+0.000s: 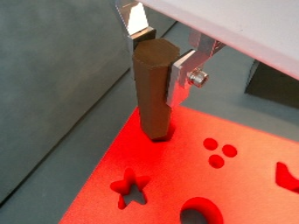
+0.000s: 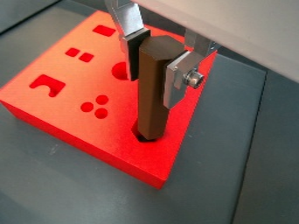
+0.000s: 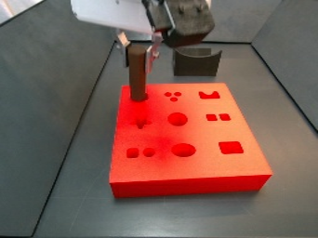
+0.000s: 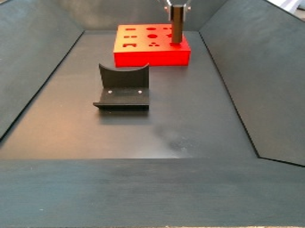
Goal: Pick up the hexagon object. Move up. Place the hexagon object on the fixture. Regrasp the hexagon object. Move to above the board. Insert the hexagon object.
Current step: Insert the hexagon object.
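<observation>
The hexagon object (image 1: 152,96) (image 2: 151,92) is a reddish-brown peg held upright. My gripper (image 1: 162,54) (image 2: 156,59) is shut on its upper part, one dark pad on each side. The peg's lower end is just above a dark recess near a corner of the red board (image 1: 176,179) (image 2: 52,87). In both side views the peg (image 3: 138,76) (image 4: 177,27) is held just over the board (image 3: 199,163) (image 4: 149,55) under the gripper (image 3: 139,45) (image 4: 177,7). The fixture (image 3: 195,62) (image 4: 123,87) stands apart on the floor with nothing on it.
The board has other recesses: a star (image 1: 128,188), three small circles (image 1: 218,150), a crown shape (image 2: 45,86) and squares (image 3: 218,118). Grey floor (image 4: 155,125) lies around it, bounded by sloping grey walls (image 4: 42,76).
</observation>
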Motion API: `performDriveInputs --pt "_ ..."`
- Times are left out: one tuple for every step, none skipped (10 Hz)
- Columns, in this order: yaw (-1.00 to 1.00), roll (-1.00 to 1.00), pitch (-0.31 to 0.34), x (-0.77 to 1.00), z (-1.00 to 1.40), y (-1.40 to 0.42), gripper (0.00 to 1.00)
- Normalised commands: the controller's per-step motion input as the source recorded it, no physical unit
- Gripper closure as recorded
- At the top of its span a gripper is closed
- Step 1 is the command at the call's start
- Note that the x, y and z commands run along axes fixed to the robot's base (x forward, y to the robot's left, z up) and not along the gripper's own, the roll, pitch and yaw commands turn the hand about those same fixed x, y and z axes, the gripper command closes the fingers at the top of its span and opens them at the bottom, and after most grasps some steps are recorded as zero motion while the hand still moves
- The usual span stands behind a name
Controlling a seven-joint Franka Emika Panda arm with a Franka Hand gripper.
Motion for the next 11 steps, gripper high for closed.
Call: performDriveInputs --pt "-0.1 0.02 -0.009 0.04 -0.63 0.0 1.0" --pt "-0.07 -0.01 -0.027 0.18 -0.71 0.0 1.0" --pt "-0.15 -0.01 -0.01 0.41 -0.68 0.0 1.0" --pt "-0.21 0.0 0.0 0.49 -0.62 0.0 1.0" --pt "-0.23 -0.04 -0.013 0.52 -0.45 0.0 1.0" --pt "-0.17 -0.03 -0.064 0.25 -0.57 0.0 1.0" --pt "-0.18 0.0 -0.153 0.0 -0.92 0.0 1.0" --pt "-0.03 0.04 -0.121 -0.05 -0.99 0.13 1.0" --pt "-0.01 0.04 -0.123 -0.05 -0.98 0.15 1.0" --pt "0.0 0.0 -0.079 0.0 -0.47 0.06 1.0" --pt "0.0 0.0 -0.031 -0.03 0.0 0.0 1.0"
